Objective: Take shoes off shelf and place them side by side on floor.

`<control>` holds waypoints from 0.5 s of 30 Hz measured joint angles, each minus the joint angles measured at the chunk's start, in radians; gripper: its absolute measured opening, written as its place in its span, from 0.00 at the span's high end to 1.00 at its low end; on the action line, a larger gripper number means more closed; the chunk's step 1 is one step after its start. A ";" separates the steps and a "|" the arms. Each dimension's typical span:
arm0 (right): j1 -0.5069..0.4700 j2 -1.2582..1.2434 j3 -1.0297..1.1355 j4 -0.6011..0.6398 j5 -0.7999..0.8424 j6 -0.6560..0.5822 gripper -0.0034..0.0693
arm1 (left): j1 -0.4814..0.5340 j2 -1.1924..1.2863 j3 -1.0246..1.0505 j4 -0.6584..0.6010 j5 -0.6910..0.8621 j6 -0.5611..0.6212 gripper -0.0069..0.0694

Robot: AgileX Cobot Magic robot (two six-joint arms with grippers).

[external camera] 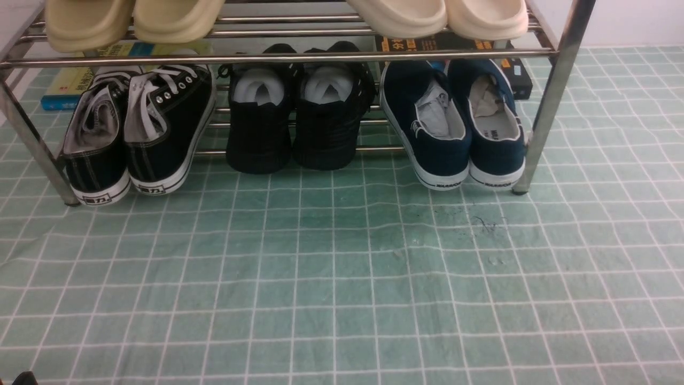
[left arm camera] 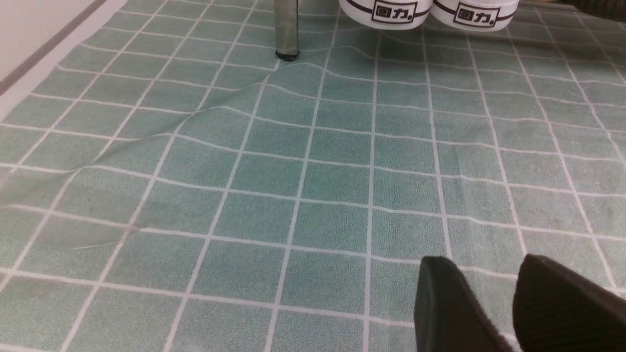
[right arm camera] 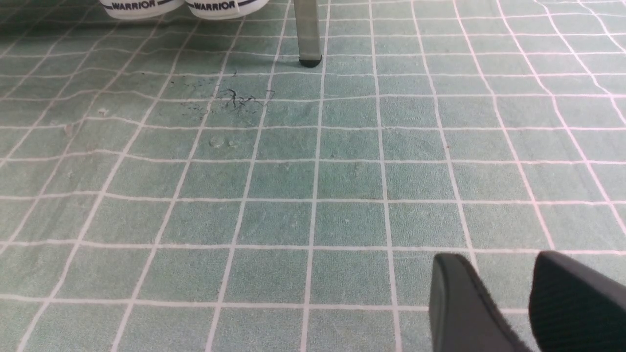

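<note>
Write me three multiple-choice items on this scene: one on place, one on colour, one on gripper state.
1. Where are the navy slip-ons?
A) on the rack's lower tier
B) on the green floor sheet
C) on the rack's upper tier

2. What colour are the clogs on the upper tier?
A) red
B) cream
C) navy

3. How does the right gripper stand?
A) shut on a shoe
B) shut on a bar
C) open and holding nothing

Key:
1 A: they rest on the lower bars.
2 B: their pale cream surface shows.
3 C: floor sheet shows between its parted fingertips.
</note>
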 joint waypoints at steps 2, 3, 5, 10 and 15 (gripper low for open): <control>0.000 0.000 0.000 0.004 -0.001 0.000 0.62 | 0.000 0.000 0.000 0.000 0.000 0.000 0.59; 0.000 0.000 0.000 0.043 -0.006 0.016 0.62 | 0.000 0.000 0.000 0.000 0.000 0.000 0.59; 0.000 0.000 0.001 0.135 -0.013 0.061 0.62 | 0.000 0.000 0.000 0.000 0.000 0.000 0.59; 0.000 0.000 0.012 0.470 -0.050 0.201 0.62 | 0.000 0.000 0.000 0.000 0.000 0.000 0.59; 0.000 0.000 0.012 0.652 -0.080 0.229 0.62 | 0.000 0.000 0.000 0.000 0.000 0.000 0.59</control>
